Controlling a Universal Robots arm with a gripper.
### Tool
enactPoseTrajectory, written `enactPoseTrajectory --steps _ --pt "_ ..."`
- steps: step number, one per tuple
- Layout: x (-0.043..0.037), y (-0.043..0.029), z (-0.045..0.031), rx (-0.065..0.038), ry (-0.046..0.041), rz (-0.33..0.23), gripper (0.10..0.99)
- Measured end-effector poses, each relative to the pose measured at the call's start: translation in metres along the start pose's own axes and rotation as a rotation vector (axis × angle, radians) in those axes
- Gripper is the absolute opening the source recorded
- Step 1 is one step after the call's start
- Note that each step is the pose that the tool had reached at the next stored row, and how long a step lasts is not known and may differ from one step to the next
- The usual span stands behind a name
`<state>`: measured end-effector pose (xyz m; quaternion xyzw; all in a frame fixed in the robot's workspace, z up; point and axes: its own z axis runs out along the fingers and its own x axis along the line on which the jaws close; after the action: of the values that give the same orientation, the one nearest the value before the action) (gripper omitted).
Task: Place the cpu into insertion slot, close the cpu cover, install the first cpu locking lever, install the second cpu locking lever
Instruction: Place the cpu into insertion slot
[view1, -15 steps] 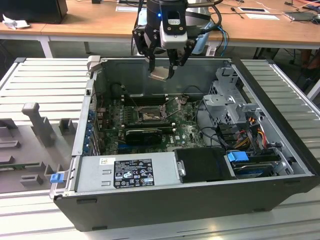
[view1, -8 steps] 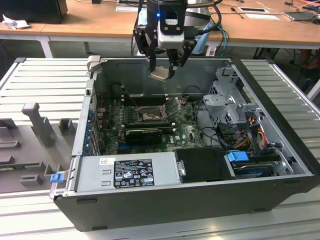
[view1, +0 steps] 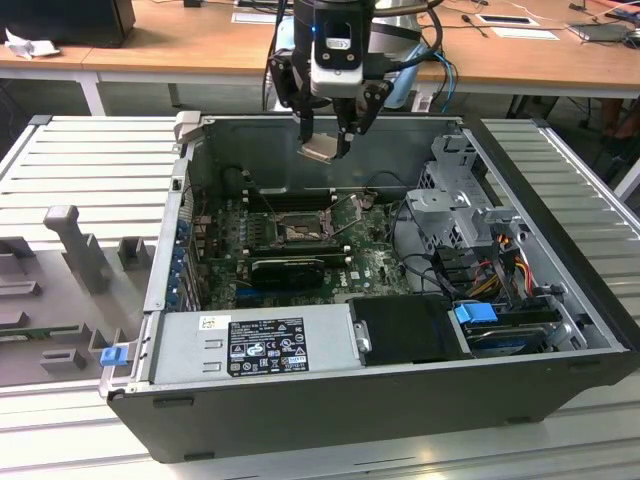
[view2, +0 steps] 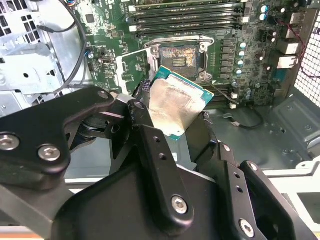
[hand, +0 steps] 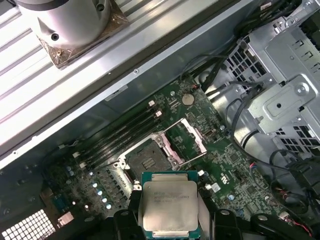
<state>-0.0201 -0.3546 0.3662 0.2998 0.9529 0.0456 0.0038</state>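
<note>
One thing sat in the hand (view1: 326, 150): the cpu (view1: 319, 151), pinched by its edges between the two fingers (hand: 129, 220), its pale metal top showing in both wrist views. In the exterior view it hung tilted, above the board in the open computer case (view1: 300, 410). Below it lay the insertion slot (hand: 149, 161), bare, its contact field exposed. The cpu cover (hand: 196, 134) stood swung open just beside the slot, on the green circuit board (view1: 375, 265).

The main risk I judged was the tilt. If the chip went down at that angle or turned the wrong way, one corner could meet the contact field first and bend the contacts. A descent drifting sideways could also knock the raised cover, and an edge grip this slim could let the chip slip.
</note>
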Motion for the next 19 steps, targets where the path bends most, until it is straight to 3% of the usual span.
enactPoseTrajectory --steps 19 --pt "0.0000 -0.0001 0.0015 -0.003 -0.0127 0.141 0.529"
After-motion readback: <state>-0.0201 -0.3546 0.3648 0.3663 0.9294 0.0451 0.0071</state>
